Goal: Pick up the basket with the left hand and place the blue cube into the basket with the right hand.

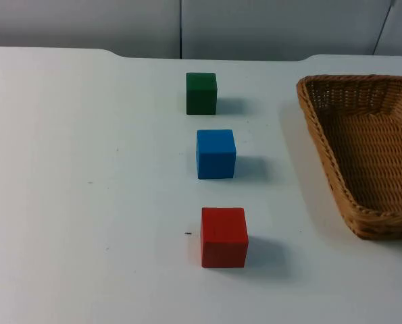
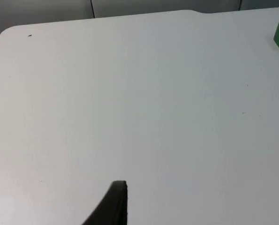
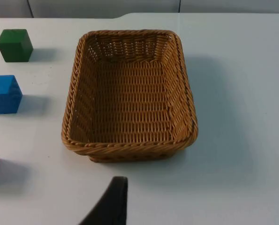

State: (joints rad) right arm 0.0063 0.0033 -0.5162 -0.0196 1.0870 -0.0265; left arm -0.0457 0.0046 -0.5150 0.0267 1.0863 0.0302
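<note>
Nothing is lifted yet: the basket (image 1: 363, 155) sits flat on the table (image 1: 86, 202) at its right side, and the blue cube (image 1: 215, 154) stands well apart from it, in the middle of a row between the green cube (image 1: 201, 93) at the far end and the red cube (image 1: 223, 237) at the near end.

The left gripper (image 2: 112, 206) hangs over bare table with the green cube off to one side. The right gripper (image 3: 112, 204) hangs just short of the basket's near rim. You cannot tell whether either gripper's fingers are apart or together, as one black fingertip shows in each wrist view.

The step in hand is the basket pickup, and your left arm has the long reach. Carry it across above the cubes rather than through the row, so that nothing gets knocked. Aim for the basket wall that faces the cubes and close over the woven rim there, one finger inside and one outside. Lift level. Hold the right arm back till the basket is up.
</note>
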